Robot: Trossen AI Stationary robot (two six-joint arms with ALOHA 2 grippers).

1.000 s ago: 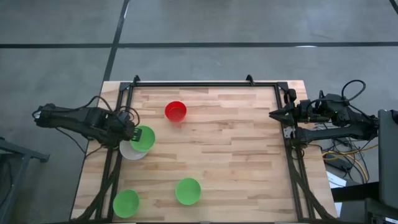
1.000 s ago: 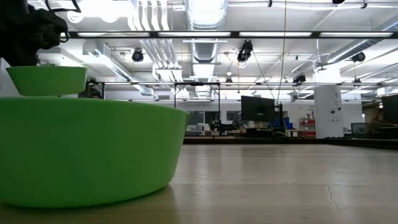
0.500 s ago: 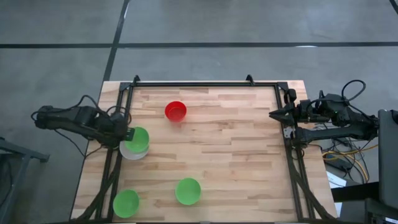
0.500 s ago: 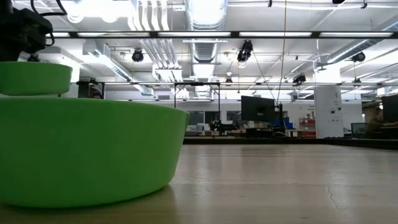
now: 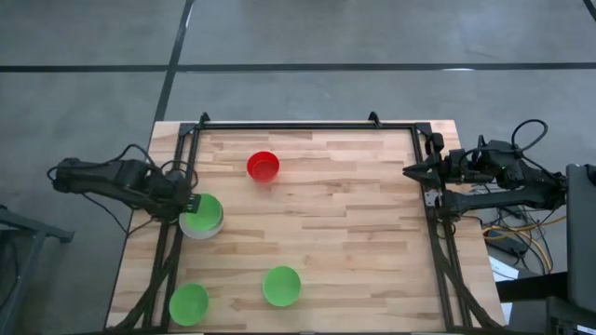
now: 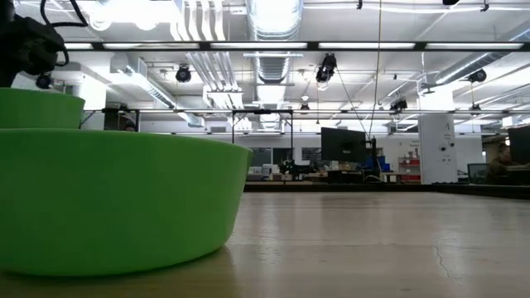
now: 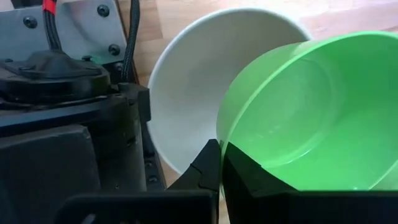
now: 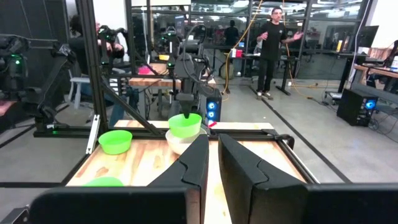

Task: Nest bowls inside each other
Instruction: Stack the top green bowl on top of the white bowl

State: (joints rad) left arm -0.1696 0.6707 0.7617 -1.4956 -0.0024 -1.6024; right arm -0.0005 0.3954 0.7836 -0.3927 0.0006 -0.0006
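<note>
My left gripper (image 5: 191, 203) is shut on a green bowl (image 5: 206, 209) at the table's left edge. This bowl hangs over the pale white bowl (image 5: 199, 225) and overlaps it; the white bowl (image 7: 199, 93) rests on the table. A red bowl (image 5: 263, 167) stands upright toward the far side. Two more green bowls (image 5: 281, 286) (image 5: 189, 303) stand near the front edge. My right gripper (image 5: 409, 171) waits level at the table's right edge, shut with nothing in it. My left gripper pinches the green bowl's rim (image 7: 221, 147) on the side toward the table's left edge, one finger (image 7: 249, 183) inside the bowl and one (image 7: 202, 174) outside. The fingers point down from above. The bowl hangs slightly tilted over the white bowl; whether the two touch I cannot tell.
A black metal frame (image 5: 307, 126) runs along the table's far, left and right edges. The wood between the red bowl and the front green bowls is bare. In the low view the nearest green bowl (image 6: 116, 203) hides most of the left side.
My left gripper has gone down and a little toward the table's left edge, still shut on the green bowl. The bowl has sunk with it and now lies more squarely over the white bowl. My right arm has kept still.
</note>
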